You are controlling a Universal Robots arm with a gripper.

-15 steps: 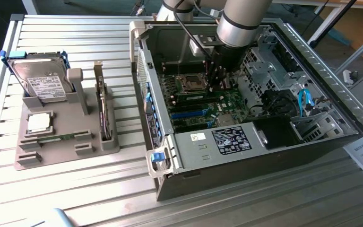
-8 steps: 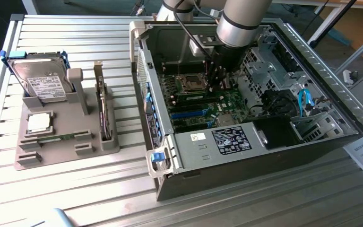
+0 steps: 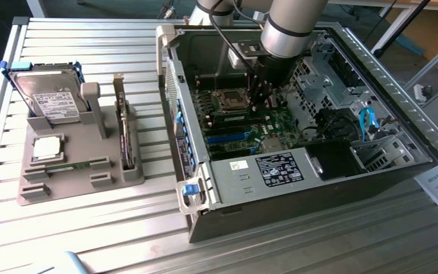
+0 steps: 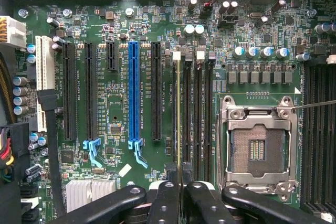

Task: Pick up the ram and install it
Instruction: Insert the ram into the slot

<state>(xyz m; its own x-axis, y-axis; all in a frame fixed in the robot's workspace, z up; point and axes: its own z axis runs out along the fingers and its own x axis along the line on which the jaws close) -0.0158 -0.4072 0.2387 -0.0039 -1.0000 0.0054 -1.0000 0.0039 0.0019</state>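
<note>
My gripper (image 4: 179,195) is down inside the open computer case (image 3: 401,142), over the motherboard (image 4: 113,114). Its black fingers (image 4: 167,203) are shut on the ram (image 4: 178,114). The wrist view sees the ram edge-on, as a thin yellowish line running along the outermost of the black memory slots (image 4: 197,114), beside the empty processor socket (image 4: 258,148). Whether the ram rests in that slot or hangs just above it I cannot tell. In the exterior view the gripper (image 3: 263,97) hangs next to the socket (image 3: 230,100). A second green ram stick (image 3: 67,167) lies on the grey holder (image 3: 29,194).
The holder at the exterior view's left also carries a hard drive (image 3: 52,100), a square silver processor (image 3: 46,148) and an upright expansion card (image 3: 128,137). A blue card slot (image 4: 134,93) and black card slots lie beside the memory slots. Case walls and cables (image 3: 367,123) surround the arm.
</note>
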